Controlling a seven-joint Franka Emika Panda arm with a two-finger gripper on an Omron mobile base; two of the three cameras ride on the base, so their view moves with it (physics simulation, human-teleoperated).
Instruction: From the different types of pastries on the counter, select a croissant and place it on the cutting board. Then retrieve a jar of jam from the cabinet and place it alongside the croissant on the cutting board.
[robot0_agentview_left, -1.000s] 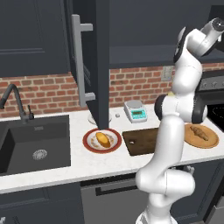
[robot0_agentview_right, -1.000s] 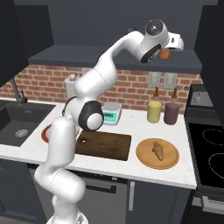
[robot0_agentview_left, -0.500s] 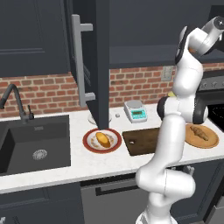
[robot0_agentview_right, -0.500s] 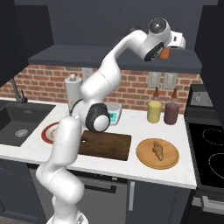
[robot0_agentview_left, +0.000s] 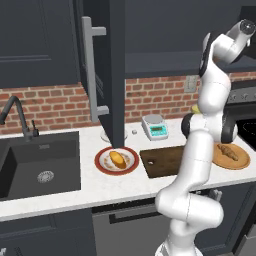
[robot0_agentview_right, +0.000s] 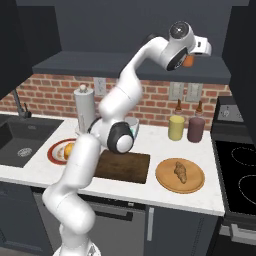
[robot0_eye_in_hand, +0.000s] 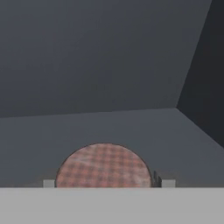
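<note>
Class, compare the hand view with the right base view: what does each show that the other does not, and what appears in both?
Hand view alone: the jar of jam's checked reddish lid from above, between the gripper fingertips.

Right base view alone: the croissant on a round wooden plate, the cutting board, a yellow bottle, a maroon bottle and the sink.

Both: the jar at the gripper and the cabinet shelf.
</note>
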